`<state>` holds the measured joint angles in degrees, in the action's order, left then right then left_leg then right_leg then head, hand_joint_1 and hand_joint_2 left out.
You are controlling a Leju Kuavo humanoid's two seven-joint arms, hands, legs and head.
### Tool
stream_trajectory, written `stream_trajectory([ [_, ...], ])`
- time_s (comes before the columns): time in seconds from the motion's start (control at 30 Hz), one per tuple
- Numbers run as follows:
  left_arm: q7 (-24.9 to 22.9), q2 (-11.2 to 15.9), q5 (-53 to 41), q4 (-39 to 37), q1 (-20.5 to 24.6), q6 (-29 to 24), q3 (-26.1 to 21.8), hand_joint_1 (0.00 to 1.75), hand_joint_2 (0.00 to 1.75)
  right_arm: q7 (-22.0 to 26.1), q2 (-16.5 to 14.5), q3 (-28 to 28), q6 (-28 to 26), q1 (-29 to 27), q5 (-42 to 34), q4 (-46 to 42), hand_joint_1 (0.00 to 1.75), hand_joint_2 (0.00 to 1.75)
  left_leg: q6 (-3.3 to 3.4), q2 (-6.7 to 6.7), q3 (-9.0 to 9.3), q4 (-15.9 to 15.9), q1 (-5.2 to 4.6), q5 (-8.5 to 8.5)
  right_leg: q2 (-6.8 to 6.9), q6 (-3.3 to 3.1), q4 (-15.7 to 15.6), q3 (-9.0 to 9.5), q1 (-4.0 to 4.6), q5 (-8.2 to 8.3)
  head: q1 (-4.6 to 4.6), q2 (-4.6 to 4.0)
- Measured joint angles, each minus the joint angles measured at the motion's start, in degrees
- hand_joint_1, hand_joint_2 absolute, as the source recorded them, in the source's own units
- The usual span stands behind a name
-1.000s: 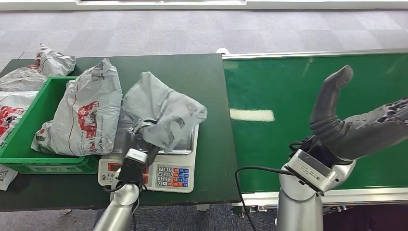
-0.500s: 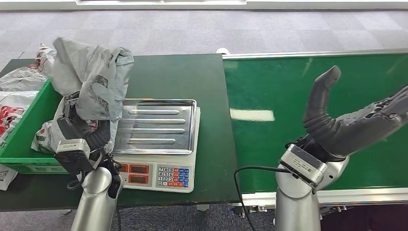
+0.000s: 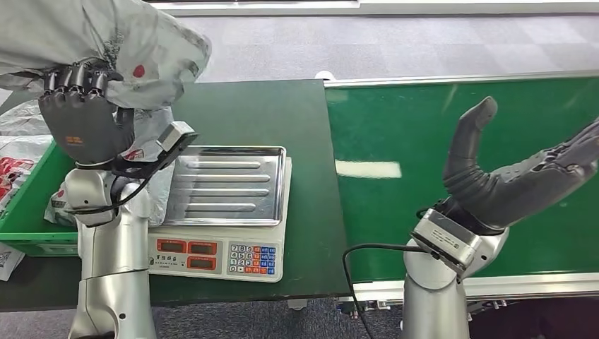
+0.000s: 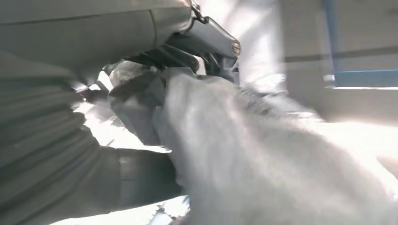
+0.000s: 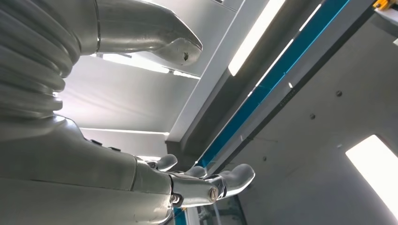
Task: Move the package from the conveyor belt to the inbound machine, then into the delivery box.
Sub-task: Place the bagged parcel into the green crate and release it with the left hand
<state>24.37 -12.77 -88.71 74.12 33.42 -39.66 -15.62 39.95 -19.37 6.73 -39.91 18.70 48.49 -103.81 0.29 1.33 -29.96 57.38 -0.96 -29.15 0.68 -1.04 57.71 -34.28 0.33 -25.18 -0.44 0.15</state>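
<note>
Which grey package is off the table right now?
The grey package held by the left hand, raised above the green bin. The other packages lie in or beside that bin.

Package (image 3: 106, 49): grey crumpled plastic mailer with red and dark print, held up high in the left hand (image 3: 81, 123), above the green delivery box's (image 3: 28, 205) near end and the table's left side. Bag bunches over the fingers (blurred in the left wrist view (image 4: 263, 159)). Inbound machine (image 3: 222, 212): scale with bare ribbed steel tray, keypad front. Conveyor belt (image 3: 424, 141): green, bare.
</note>
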Motion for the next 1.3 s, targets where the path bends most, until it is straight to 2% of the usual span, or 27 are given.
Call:
stream_trajectory([
  [0.3, -2.5, 1.8, -0.2, -5.1, 3.1, -0.1, -1.0, 1.75, 1.75, -0.1, 0.0, 0.0, 0.0, 0.0, 0.0, 0.2, 0.00, 1.75, -0.06, -0.11, -0.07, 0.0, 0.03, 0.04, 0.05, -0.02, 0.0, -0.04, 0.03, -0.01, 0.02, 0.00],
  [0.37, -9.9, 3.5, -0.2, -7.2, 3.7, -0.1, 1.2, 1.75, 1.75, -0.9, 0.0, 0.0, 0.0, 0.0, 0.5, 0.2, 0.00, 1.75, -0.06, -0.09, -0.06, 0.0, 0.02, 0.04, 0.04, -0.02, 0.0, -0.06, 0.02, -0.01, 0.02, 0.00],
  [0.43, -20.3, 6.0, -0.1, -11.2, 4.9, -0.1, 5.9, 1.75, 1.75, -1.6, 0.0, 0.0, 0.0, 0.1, 1.1, 0.2, 0.00, 1.75, -0.05, -0.11, -0.06, 0.0, 0.01, 0.05, 0.06, -0.01, 0.0, -0.06, 0.01, 0.00, 0.01, 0.00],
  [0.47, -23.7, 7.1, 0.0, -13.5, 5.5, -0.1, 8.1, 1.75, 1.75, -1.5, 0.0, 0.0, 0.0, 0.0, 1.1, 0.2, 0.00, 1.75, -0.05, -0.14, -0.06, 0.0, 0.01, 0.06, 0.08, -0.01, 0.0, -0.04, 0.00, 0.00, 0.02, 0.00],
  [0.57, -27.5, 9.2, -0.1, -20.5, 7.2, -0.1, 12.2, 1.75, 1.75, -1.0, 0.0, 0.0, 0.0, 0.0, 0.9, 0.2, 0.00, 1.75, -0.06, -0.14, -0.06, 0.0, 0.01, 0.10, 0.08, -0.04, 0.0, -0.03, 0.01, 0.02, 0.03, 0.00],
  [0.67, -30.6, 10.6, -0.2, -28.4, 9.3, -0.1, 14.2, 1.75, 1.75, -1.0, 0.0, 0.0, 0.0, -0.1, 0.9, 0.2, 0.00, 1.75, -0.07, 0.04, -0.05, 0.0, 0.01, 0.11, -0.05, -0.10, 0.0, -0.08, 0.00, 0.07, 0.02, 0.00],
  [0.83, -39.5, 13.1, 0.7, -42.2, 13.3, 1.6, 14.7, 1.75, 1.75, -1.7, 0.0, 0.0, 0.0, -0.1, 1.5, 0.1, 0.00, 1.75, -0.08, 0.10, -0.06, 0.0, 0.03, 0.10, -0.10, -0.11, 0.0, -0.12, 0.03, 0.08, 0.01, 0.00],
  [0.97, -46.8, 15.3, 3.8, -48.7, 14.5, 5.7, 13.3, 1.75, 1.75, -2.9, 0.0, 0.0, 0.0, -0.2, 2.7, -0.1, 0.00, 1.75, -0.09, 0.11, -0.07, 0.0, 0.06, 0.10, -0.13, -0.12, 0.0, -0.14, 0.07, 0.08, 0.02, 0.00],
  [1.1, -47.5, 17.0, 7.0, -51.8, 14.5, 6.3, 10.4, 1.75, 1.75, -4.4, 0.0, 0.0, 0.0, -0.3, 4.1, -0.9, 0.00, 1.75, -0.09, 0.06, -0.11, 0.0, 0.07, 0.11, -0.11, -0.13, 0.0, -0.15, 0.11, 0.06, 0.01, 0.00],
  [1.3, -47.3, 17.9, 10.0, -53.5, 14.4, 5.1, 7.0, 1.75, 1.75, -6.0, 0.0, 0.0, 0.0, -0.3, 6.1, -1.3, 0.00, 1.75, -0.09, 0.03, -0.14, 0.0, 0.07, 0.11, -0.08, -0.14, 0.0, -0.14, 0.07, 0.07, 0.02, 0.00],
])
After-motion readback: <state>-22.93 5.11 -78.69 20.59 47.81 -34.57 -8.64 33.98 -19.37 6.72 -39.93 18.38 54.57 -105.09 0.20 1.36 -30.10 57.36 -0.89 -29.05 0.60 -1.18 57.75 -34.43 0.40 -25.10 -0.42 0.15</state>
